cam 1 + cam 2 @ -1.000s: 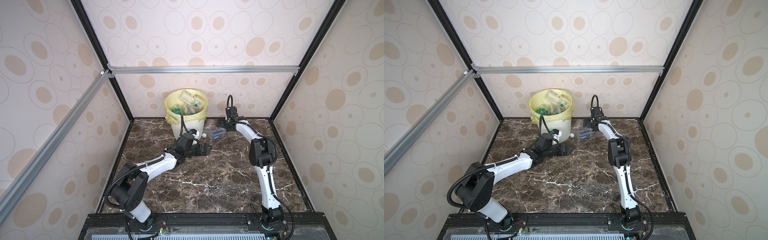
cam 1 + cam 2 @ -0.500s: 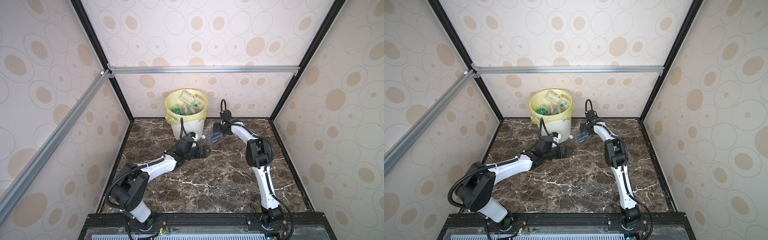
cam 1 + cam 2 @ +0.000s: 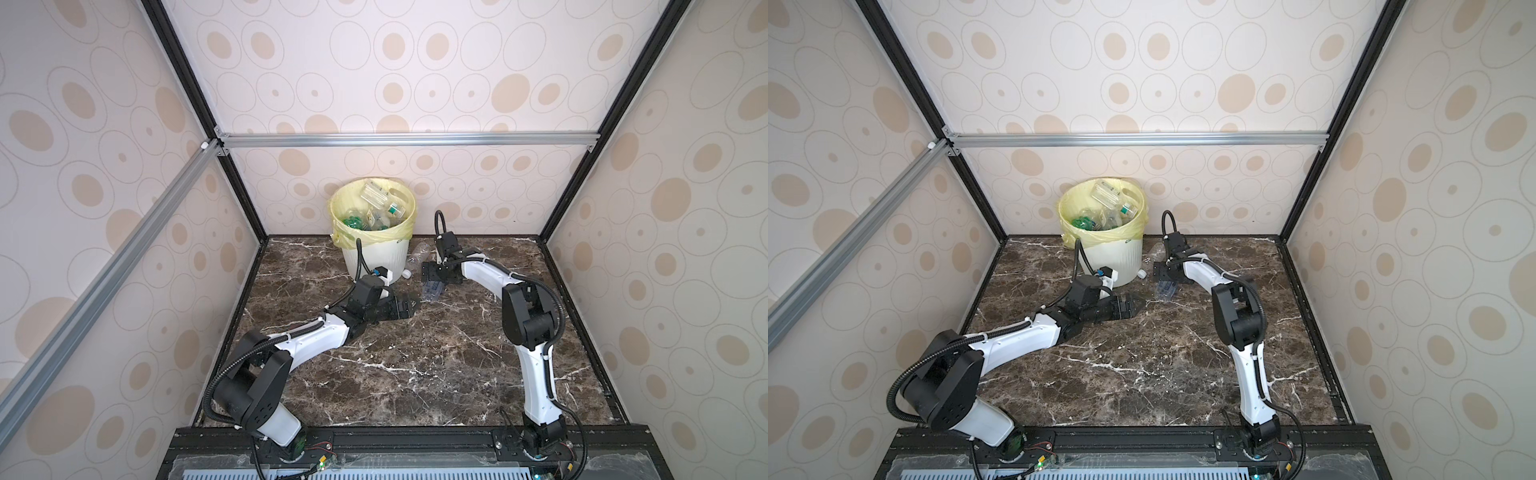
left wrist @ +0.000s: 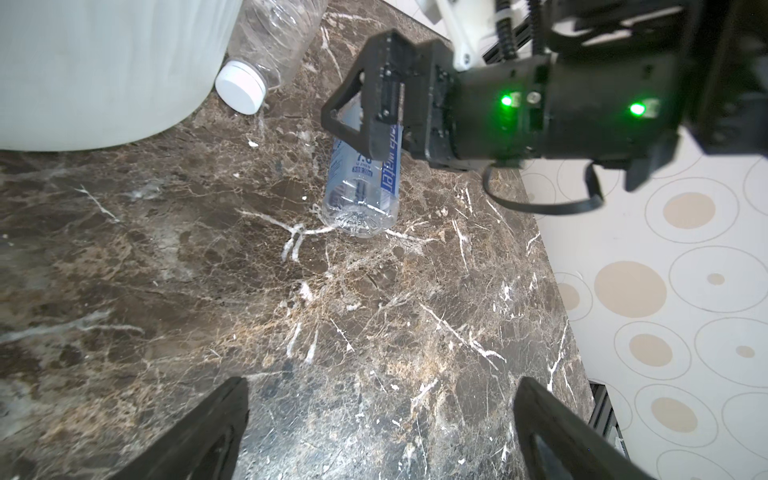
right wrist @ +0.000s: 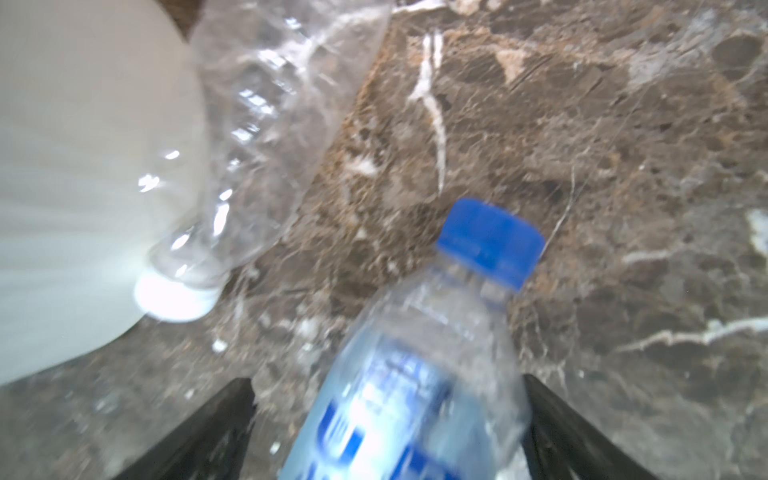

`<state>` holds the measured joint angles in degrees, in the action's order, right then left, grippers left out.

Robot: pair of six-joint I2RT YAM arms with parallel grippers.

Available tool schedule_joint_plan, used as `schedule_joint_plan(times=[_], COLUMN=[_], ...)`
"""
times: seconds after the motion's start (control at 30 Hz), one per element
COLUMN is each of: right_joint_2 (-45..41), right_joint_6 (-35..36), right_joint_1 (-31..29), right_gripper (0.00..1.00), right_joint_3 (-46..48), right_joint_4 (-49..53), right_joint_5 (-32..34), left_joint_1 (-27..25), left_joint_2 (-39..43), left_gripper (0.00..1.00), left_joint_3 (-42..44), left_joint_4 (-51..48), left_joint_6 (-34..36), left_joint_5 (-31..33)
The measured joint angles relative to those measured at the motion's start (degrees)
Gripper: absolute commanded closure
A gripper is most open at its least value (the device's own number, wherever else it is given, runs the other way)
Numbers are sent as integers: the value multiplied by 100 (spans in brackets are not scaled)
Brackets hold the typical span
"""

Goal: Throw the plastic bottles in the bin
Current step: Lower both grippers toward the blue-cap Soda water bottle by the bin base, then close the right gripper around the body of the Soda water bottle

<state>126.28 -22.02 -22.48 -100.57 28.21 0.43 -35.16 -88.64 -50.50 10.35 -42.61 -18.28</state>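
step: grasp blue-capped water bottle (image 4: 363, 191) | right gripper (image 5: 386, 382): jaws spread, bottle lying between them, cap pointing ahead | left gripper (image 4: 380, 382): wide open, empty | advice: centre over the label, close gently – thin plastic likely slips | bin (image 3: 374, 253): just beside the gripper

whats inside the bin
The yellow-lined bin holds a heap of clear bottles and green bottles. Anything under that top layer is covered.

Cream walls (image 3: 415, 62) with beige ovals surround a dark brown marble floor (image 3: 415, 353); an aluminium bar (image 3: 407, 139) crosses mid-frame.
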Motion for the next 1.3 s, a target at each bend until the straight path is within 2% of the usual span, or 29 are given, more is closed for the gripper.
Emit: schedule_joint_plan(times=[0.33,0.7,0.87,1.13,1.3], right_joint_2=[-527,-619,-975,-1779,-2181], right_joint_6=[-164,-249,-236,52,505], right_joint_1=[-208,-234,-286,-487,-658], right_gripper=[10,36,43,45,44], right_joint_3=[881,1346,1845,2848,3265], right_joint_4=[-247,-411,-490,-728,-782], right_joint_5=[22,24,22,-140,-396], left_joint_1=[0,0,4,188,442], left_joint_2=[142,374,374,374,413], left_gripper=[1,1,1,1,1], left_joint_3=[164,417,431,474,715], left_joint_4=[129,225,256,389,531], left_joint_6=[-120,-280,-302,-409,-527], left_joint_5=[46,138,149,20,-33])
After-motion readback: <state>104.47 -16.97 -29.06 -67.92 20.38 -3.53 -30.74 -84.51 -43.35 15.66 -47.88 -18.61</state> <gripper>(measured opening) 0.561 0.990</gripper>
